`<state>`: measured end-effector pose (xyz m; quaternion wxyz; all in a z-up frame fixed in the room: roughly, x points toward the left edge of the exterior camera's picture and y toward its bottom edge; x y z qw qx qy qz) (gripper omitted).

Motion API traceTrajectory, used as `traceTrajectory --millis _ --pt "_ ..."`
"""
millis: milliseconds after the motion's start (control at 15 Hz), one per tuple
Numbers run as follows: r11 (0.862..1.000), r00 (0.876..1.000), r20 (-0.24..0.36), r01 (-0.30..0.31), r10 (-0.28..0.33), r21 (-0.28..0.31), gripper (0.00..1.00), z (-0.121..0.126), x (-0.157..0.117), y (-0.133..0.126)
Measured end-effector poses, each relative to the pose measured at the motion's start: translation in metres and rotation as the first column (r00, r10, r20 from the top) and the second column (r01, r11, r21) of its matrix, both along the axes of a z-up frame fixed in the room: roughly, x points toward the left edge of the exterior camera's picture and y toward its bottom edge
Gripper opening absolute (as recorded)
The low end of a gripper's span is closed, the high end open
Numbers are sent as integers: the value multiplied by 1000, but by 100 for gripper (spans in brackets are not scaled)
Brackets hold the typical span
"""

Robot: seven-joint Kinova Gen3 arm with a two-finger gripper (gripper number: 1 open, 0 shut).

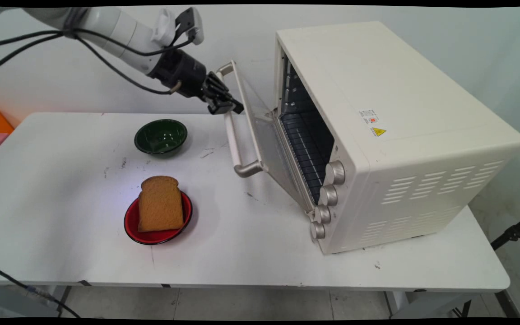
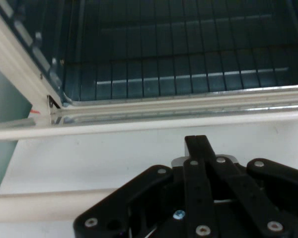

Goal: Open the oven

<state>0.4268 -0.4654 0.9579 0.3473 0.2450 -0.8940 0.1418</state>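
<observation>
Your gripper (image 1: 229, 107) sits at handle (image 1: 233, 135) of toaster oven's (image 1: 391, 135) glass door (image 1: 264, 135), door partly open, tilted outward. Fingers (image 2: 198, 148) pressed together, holding nothing you can see. Wire rack (image 2: 188, 69) visible inside. On counter (image 1: 61, 225): green bowl (image 1: 160, 136) nearby, red plate (image 1: 132, 221) with bread slice (image 1: 160, 204) nearer camera.

Glossy green bowl (image 1: 160, 136), matt table (image 1: 61, 216)

Pincer (image 2: 198, 144) with fingers together, just above oven door handle (image 2: 44, 206) — wire rack (image 2: 188, 74) behind glass
</observation>
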Motion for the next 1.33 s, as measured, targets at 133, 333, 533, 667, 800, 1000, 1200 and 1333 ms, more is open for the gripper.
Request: traceTrajectory --millis 133,333,533,667,800,1000,1200,1333 --pt "1000 1000 -3 1 -1 0 0 -6 9 2" --pt "1000 1000 -6 3 -3 2 0 -19 26 7" --pt "1000 1000 -8 -1 1 8 0 -30 38 11" --pt "1000 1000 -9 -4 5 12 0 -37 45 12" --pt "1000 1000 -12 -9 9 18 0 -46 53 15" --pt "1000 1000 -14 -11 12 25 0 -56 60 16" --pt "999 1000 -17 -12 12 31 0 -66 66 17" --pt "999 1000 -19 -12 13 34 0 -74 69 17"
